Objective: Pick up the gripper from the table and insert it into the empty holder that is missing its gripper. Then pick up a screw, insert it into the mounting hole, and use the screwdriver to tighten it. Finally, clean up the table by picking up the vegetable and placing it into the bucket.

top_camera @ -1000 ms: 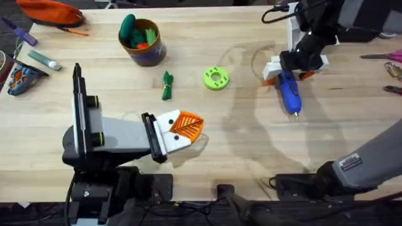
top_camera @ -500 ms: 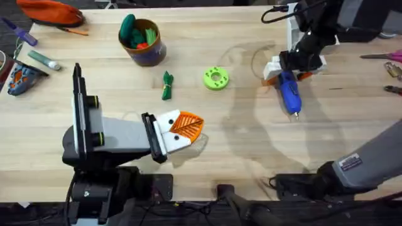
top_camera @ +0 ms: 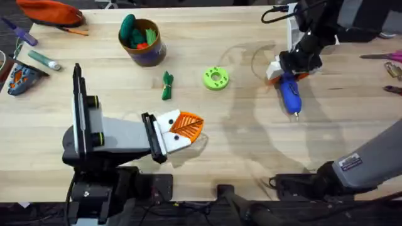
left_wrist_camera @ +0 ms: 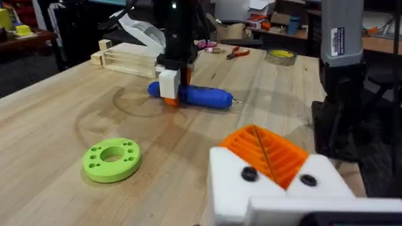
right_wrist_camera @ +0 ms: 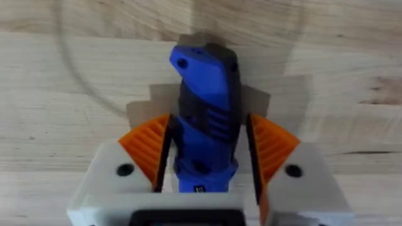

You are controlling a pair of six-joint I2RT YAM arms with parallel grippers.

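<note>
The blue screwdriver (top_camera: 290, 94) lies on the table (top_camera: 251, 144) at the right, tip toward the front edge. My right gripper (top_camera: 292, 70) is down over its rear end, the orange pads closing in on both sides of the blue body (right_wrist_camera: 204, 81). The left wrist view shows the same pose from the side, right gripper (left_wrist_camera: 171, 85) around the screwdriver (left_wrist_camera: 201, 95). My left gripper (top_camera: 187, 129) hovers low at the front left, shut on nothing. The dark-green vegetable (top_camera: 167, 85) lies mid-table. The bucket (top_camera: 151, 55) stands at the back left. The loose gripper, the holder and the screws are out of view.
A lime-green disc (top_camera: 215, 78) sits right of the vegetable. An orange pouch (top_camera: 50, 11), a marker (top_camera: 44, 59) and small items line the left edge. Scissors and tools (top_camera: 392, 63) lie at the far right. A pale wooden box (left_wrist_camera: 129, 58) shows beyond the screwdriver.
The right gripper's fingers have drawn in around the screwdriver's rear end. The left arm has not moved.
</note>
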